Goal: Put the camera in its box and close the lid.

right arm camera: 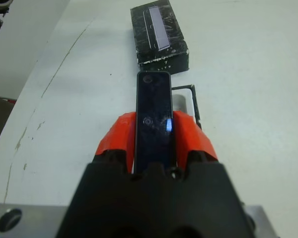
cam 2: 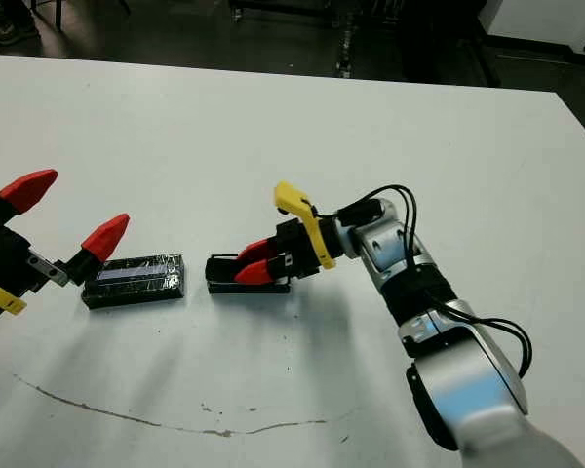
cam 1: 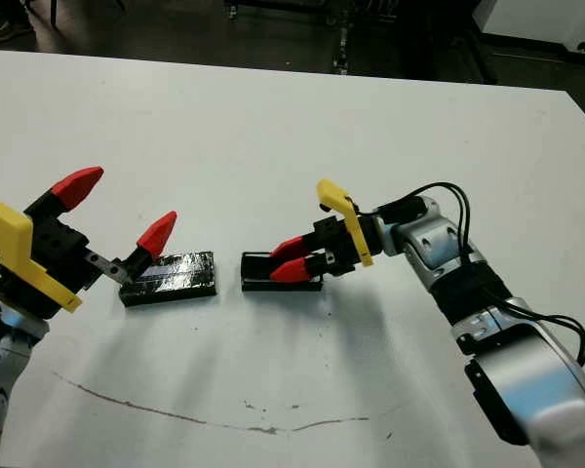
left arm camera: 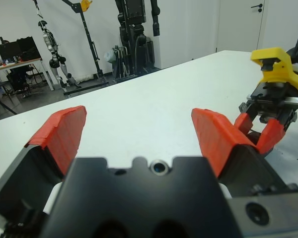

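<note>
Nearest us, our left gripper (cam 1: 122, 226) hovers over the counter (cam 1: 273, 117) with its jaws spread wide and nothing between them. Just past its tip lies the lid (cam 1: 171, 276), flat on the counter. Beside it to the right sits the box (cam 1: 263, 275), open, and our right gripper (cam 1: 294, 259) reaches low over it with its jaws clenched on the camera (right arm camera: 154, 119), which juts forward between the red fingers above the tray.

The risk we see is in the drop: the camera looks almost as long as the tray, so if it goes down tilted or off line, one end could catch on the rim and perch there or nudge the light box aside. The lid lies near enough that a shoved box could bump it.

The counter is white, with a thin dark scratch arcing along its near edge. Beyond it the room holds stands, a desk and a closed door.
</note>
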`<act>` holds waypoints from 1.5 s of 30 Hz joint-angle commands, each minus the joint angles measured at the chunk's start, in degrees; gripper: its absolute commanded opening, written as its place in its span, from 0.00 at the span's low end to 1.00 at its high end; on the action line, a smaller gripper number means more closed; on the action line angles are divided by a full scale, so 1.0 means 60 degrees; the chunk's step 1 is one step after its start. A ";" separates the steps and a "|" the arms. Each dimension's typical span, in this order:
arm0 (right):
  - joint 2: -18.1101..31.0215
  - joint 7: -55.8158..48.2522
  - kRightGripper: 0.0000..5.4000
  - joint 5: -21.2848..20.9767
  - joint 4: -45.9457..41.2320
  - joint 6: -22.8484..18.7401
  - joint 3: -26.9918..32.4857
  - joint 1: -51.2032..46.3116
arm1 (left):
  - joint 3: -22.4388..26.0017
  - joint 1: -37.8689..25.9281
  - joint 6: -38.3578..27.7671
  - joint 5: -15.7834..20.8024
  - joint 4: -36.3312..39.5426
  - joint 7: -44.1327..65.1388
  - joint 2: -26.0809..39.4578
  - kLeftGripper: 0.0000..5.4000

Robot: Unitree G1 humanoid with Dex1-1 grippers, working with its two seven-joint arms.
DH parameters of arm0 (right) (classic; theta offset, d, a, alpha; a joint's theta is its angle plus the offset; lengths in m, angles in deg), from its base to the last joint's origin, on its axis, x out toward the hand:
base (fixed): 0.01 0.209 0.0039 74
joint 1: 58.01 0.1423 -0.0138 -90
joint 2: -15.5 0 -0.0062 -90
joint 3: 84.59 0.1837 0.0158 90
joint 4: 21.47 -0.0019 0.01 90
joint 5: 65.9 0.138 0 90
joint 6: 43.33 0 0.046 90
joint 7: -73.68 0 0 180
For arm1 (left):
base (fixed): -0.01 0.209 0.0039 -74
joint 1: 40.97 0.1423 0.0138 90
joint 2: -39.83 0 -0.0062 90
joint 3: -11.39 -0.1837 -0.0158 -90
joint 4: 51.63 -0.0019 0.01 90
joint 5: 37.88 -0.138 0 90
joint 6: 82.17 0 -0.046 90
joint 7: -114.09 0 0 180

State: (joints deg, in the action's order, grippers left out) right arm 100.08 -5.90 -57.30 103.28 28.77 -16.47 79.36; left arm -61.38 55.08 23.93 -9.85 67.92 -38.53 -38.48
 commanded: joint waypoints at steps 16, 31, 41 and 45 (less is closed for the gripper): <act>-0.0039 0.0318 0.32 0.0099 0.0059 -0.0185 0.0828 0.0655 | -0.0124 -0.0128 0.0111 -0.0110 -0.0045 -0.0029 0.0042 1.00; 0.0026 0.0711 0.32 0.0047 -0.0576 -0.0405 0.0728 0.0237 | -0.0141 -0.0174 0.0053 -0.0153 -0.0057 0.0012 0.0064 1.00; 0.0096 0.0841 0.32 -0.0294 -0.0446 0.0129 0.0401 -0.0036 | -0.0146 -0.0149 0.0161 -0.0103 -0.0005 -0.0028 0.0042 1.00; 0.0089 0.0843 0.32 -0.0345 -0.0409 0.0383 0.0397 -0.0134 | -0.0154 -0.0145 0.0110 -0.0156 -0.0026 -0.0024 0.0038 1.00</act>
State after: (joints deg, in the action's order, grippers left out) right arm 99.83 -1.00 -58.88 100.55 30.00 -13.90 79.31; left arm -61.96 53.83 24.18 -10.28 67.79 -38.61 -38.48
